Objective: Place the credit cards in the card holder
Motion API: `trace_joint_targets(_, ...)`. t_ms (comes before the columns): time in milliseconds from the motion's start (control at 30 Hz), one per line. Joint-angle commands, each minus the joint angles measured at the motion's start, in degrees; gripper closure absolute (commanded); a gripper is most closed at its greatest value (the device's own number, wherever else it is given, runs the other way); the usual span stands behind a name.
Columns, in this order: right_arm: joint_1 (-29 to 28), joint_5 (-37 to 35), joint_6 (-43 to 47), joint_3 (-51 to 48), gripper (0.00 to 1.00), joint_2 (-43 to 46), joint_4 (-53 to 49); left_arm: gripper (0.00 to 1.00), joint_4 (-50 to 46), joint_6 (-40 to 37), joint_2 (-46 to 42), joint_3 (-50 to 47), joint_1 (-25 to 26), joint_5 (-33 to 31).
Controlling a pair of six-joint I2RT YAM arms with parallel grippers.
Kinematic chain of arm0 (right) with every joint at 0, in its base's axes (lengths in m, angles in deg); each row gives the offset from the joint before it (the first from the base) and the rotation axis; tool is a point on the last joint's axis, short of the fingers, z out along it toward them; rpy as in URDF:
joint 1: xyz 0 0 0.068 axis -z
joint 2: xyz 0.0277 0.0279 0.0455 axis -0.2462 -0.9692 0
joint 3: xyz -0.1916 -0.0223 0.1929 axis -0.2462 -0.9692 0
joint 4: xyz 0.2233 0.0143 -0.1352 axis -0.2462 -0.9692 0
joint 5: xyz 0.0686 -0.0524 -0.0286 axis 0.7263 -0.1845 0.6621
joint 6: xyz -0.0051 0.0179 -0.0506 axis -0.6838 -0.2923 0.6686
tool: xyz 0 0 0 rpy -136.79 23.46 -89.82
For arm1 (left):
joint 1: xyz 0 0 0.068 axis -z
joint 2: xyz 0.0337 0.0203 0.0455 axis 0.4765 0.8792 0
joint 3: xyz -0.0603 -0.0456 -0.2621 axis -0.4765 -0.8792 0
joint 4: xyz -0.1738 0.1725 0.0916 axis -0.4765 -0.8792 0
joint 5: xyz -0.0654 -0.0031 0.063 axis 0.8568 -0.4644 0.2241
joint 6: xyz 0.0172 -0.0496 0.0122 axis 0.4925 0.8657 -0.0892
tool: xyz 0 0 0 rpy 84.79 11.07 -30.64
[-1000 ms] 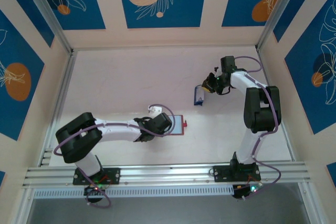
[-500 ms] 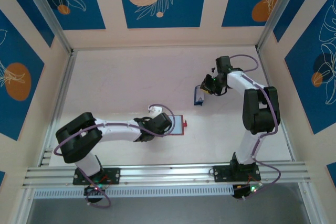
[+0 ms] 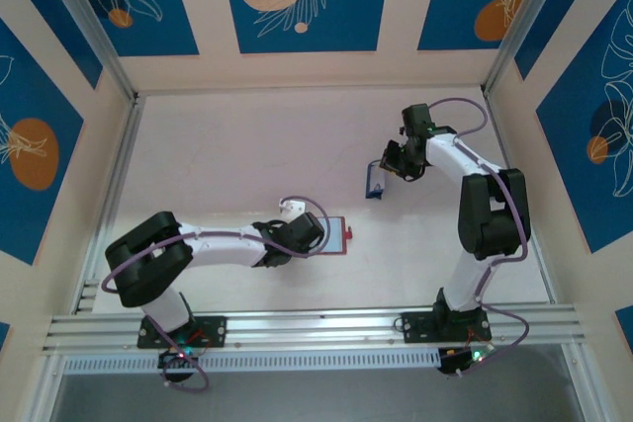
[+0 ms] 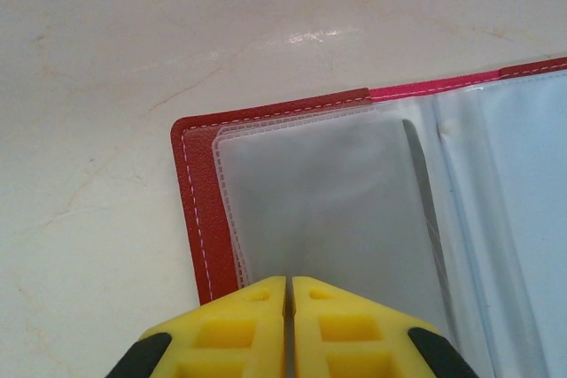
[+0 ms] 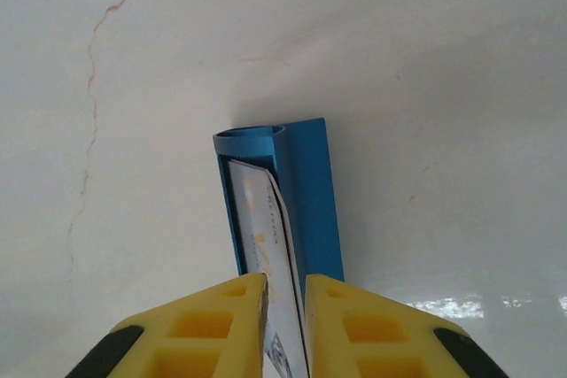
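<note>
Flat on the worktop (image 3: 227,155) near centre, open red card holder (image 4: 199,210) with left claw (image 4: 289,285) pressed together atop its clear sleeve (image 4: 328,210); farther off and right, blue stand (image 5: 310,201) with a card (image 5: 266,227) in it, right claw (image 5: 285,282) slightly apart still short of that card, not gripping it.

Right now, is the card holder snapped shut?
No, the card holder lies spread open, with its clear sleeves facing up in the left wrist view.
</note>
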Motion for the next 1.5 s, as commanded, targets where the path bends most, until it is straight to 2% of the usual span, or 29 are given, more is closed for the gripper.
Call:
trace_joint_targets(0,-0.60,-0.90,1.32,2.27,0.80,-0.01,-2.55,0.91,-4.67,-0.27,2.06,-0.33,-0.29,3.41)
trace_joint_targets(233,-0.75,3.91,1.24,2.54,0.80,-1.77,-1.48,0.88,-7.68,-3.80,-5.91,2.47,-0.55,5.27)
trace_joint_targets(400,-0.96,1.15,0.39,3.06,0.82,-2.87,-3.08,0.87,-12.21,-4.28,-10.11,4.75,-0.93,4.93)
trace_joint_targets(667,-1.53,1.78,0.63,1.78,0.85,-1.40,-2.85,0.86,-15.33,-3.32,-14.63,5.17,-1.66,5.11)
trace_joint_targets(800,-2.05,-2.30,0.53,3.52,0.84,-2.14,-5.29,0.85,-15.79,-2.80,-16.66,5.03,-1.65,4.79)
trace_joint_targets(1200,-4.88,-8.34,0.52,4.61,0.82,-0.22,-6.97,0.85,-14.93,-2.37,-13.40,5.44,-1.99,6.35)
trace_joint_targets(1467,-5.10,-10.87,1.15,5.00,0.80,0.45,-9.79,0.84,-12.77,-5.49,-11.72,5.98,-3.44,11.86)
